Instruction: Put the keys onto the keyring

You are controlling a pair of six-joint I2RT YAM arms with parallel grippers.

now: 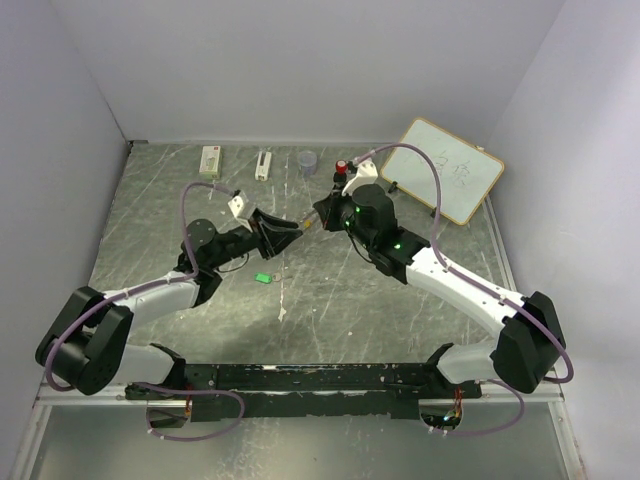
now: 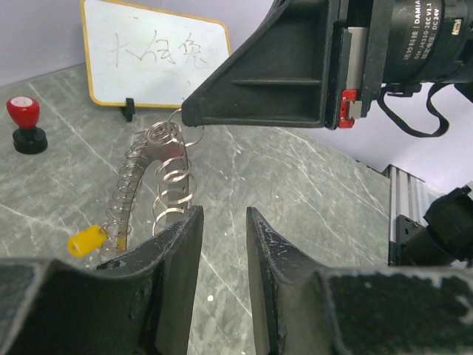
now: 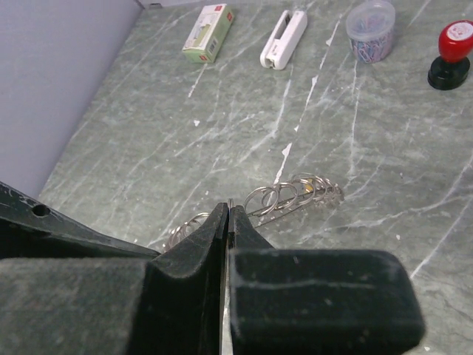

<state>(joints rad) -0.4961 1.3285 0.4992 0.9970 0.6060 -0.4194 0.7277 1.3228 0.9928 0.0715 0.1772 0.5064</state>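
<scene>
Left wrist view showed the keyring (image 2: 151,174) dangling from the right gripper (image 2: 186,115), whose jaws were clenched on one thin loop at its top. The left gripper (image 2: 225,240) sat just beside the ring's lower edge, jaws apart and holding nothing. The yellow key (image 2: 86,240) hung at the lower rim, seemingly already threaded. The green key (image 1: 263,277) lay on the table (image 1: 330,310) near the left arm. The ring looked light, limp and slippery, likely to swing from a single pinch, so a second hold on the rim would steady it. The green key, tiny and flat, was best taken by its plastic head.
</scene>
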